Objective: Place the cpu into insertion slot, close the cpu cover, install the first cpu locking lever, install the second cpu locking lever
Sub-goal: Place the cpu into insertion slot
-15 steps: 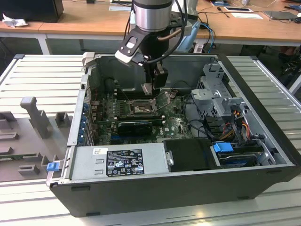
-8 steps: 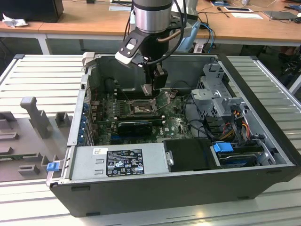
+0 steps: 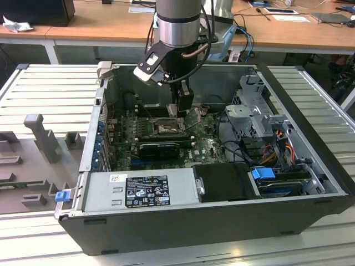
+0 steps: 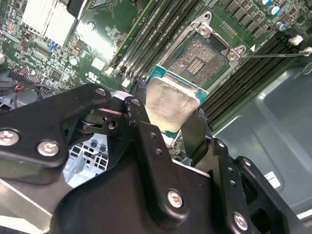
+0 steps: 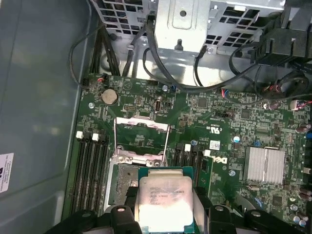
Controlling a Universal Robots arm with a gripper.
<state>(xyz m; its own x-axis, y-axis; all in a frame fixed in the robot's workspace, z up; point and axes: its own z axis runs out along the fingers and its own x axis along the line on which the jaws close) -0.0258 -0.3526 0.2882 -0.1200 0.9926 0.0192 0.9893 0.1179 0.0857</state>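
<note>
Black fingers of the gripper are clamped on two opposite edges of the chip, with its silver top facing both wrist cameras. In the first wrist view the chip overlaps one corner of the socket, so I judge it is not yet centred over it. The cover is open beyond the socket. In the exterior view the gripper hangs near mid-frame, just toward the exterior view's right of the socket.
</note>
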